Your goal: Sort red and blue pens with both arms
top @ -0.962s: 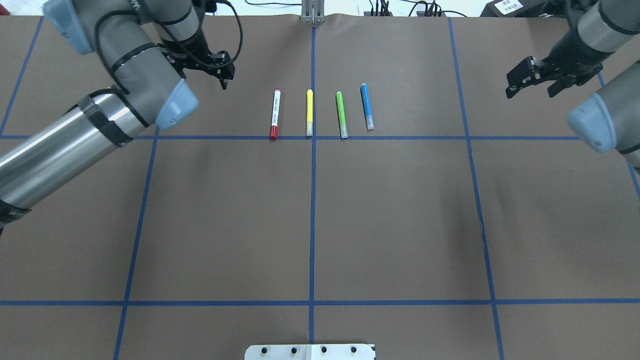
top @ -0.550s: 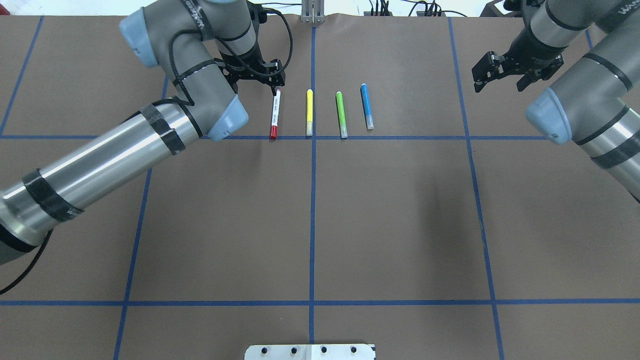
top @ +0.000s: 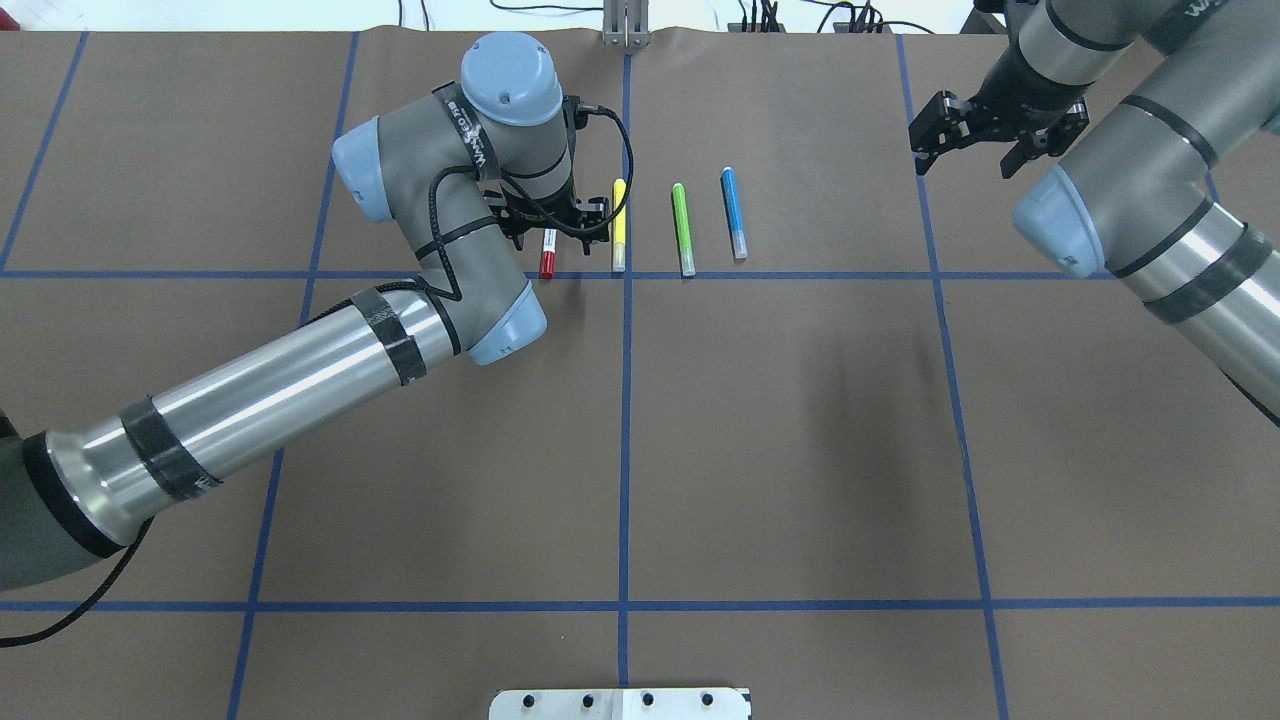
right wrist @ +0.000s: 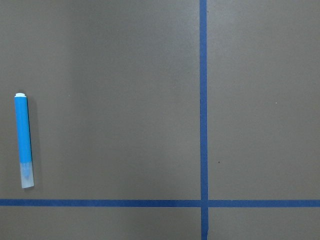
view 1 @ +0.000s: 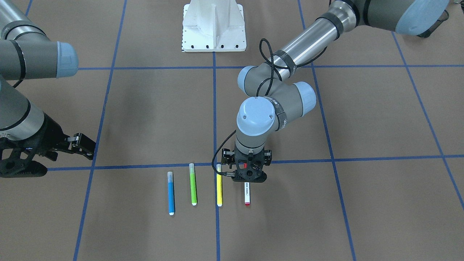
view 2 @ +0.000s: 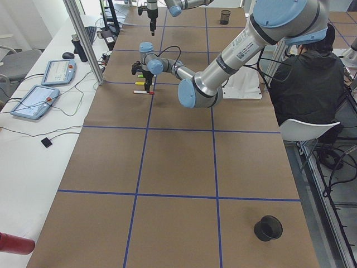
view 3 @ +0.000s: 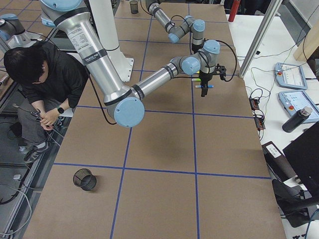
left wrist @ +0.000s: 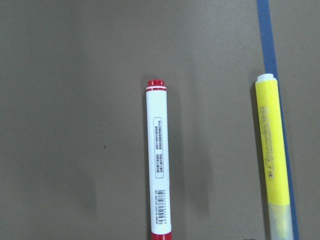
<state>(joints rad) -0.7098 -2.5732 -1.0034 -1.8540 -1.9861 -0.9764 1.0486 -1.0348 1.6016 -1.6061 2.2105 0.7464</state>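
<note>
One barcode (left wrist: 160,206) marks the red pen (left wrist: 159,150).

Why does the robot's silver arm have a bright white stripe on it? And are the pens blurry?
Overhead view: the stripe along the left arm is glare, light bouncing off shiny metal. Left wrist view: the red pen is sharp, even its tiny label print shows, with a soft shadow beside it. Right wrist view: the blue pen is sharp too.
</note>
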